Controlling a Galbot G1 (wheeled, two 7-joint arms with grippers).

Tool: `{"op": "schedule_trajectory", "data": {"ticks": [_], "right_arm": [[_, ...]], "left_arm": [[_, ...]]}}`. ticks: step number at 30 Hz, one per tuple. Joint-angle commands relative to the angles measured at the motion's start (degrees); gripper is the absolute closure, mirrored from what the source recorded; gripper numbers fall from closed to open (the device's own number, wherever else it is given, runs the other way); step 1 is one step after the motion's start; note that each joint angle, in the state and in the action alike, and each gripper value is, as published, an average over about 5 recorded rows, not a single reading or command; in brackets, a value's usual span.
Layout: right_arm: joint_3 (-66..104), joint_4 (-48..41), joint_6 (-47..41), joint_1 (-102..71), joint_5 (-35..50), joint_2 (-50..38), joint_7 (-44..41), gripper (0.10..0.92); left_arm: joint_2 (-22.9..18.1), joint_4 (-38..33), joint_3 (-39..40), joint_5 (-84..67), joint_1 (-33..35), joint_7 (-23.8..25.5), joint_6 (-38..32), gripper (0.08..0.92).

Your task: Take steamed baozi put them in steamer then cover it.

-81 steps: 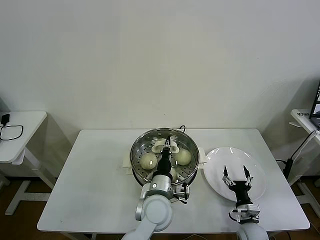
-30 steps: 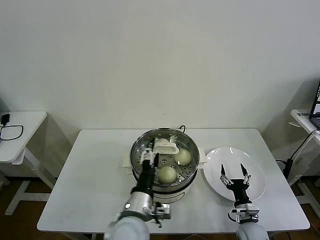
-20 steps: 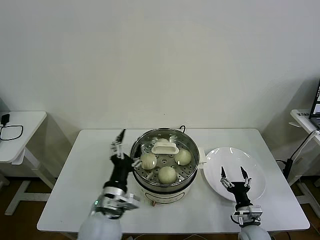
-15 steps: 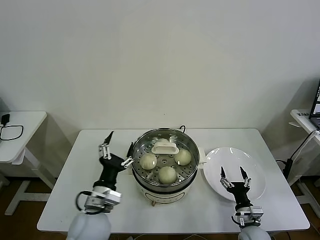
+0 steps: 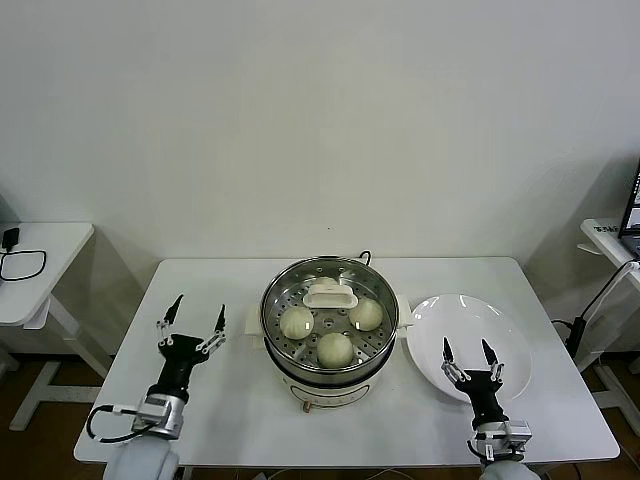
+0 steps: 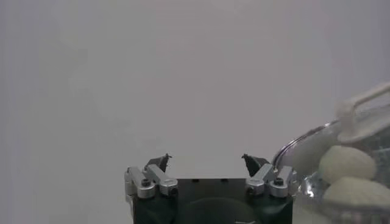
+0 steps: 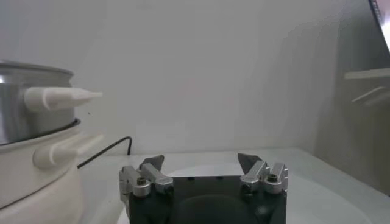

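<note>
The steel steamer (image 5: 283,355) stands mid-table on its white base. Four pale baozi (image 5: 297,322) (image 5: 335,348) (image 5: 367,313) lie on its perforated tray, seen through a glass lid that rests on the rim, its white handle (image 5: 330,296) on top. My left gripper (image 5: 190,318) is open and empty over bare table left of the steamer. In the left wrist view the left gripper (image 6: 207,161) is beside the lidded steamer (image 6: 286,158), and two baozi (image 6: 347,163) show under the glass. My right gripper (image 5: 467,352) (image 7: 200,161) hangs open and empty at the near edge of the white plate (image 5: 470,320).
A power cord (image 5: 365,257) runs behind the steamer and shows as a dark cord (image 7: 109,149) in the right wrist view, next to the steamer's side handle (image 7: 61,97). A side table (image 5: 40,260) stands far left, another table (image 5: 610,235) far right.
My left gripper has drawn back from the lid handle and swung left, off the steamer, to the table's left side. The right gripper has slid slightly toward the front edge.
</note>
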Motion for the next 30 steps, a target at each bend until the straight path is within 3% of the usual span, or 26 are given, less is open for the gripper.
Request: {"op": "schedule_trajectory", "data": {"ticks": [1,30], "right_arm": [[0.61,0.49,-0.13,-0.91,0.24,0.52,-0.41,0.203],[1.97,1.78,0.43,-2.74,0.48,0.91,-0.22,0.203]], "left_arm": [[0.47,5.86,-3.76,-8.54,2.14,1.06,-8.51,0.177],[-0.12,2.37,-1.27,-6.14,5.43,1.75,-9.30,0.177]]}}
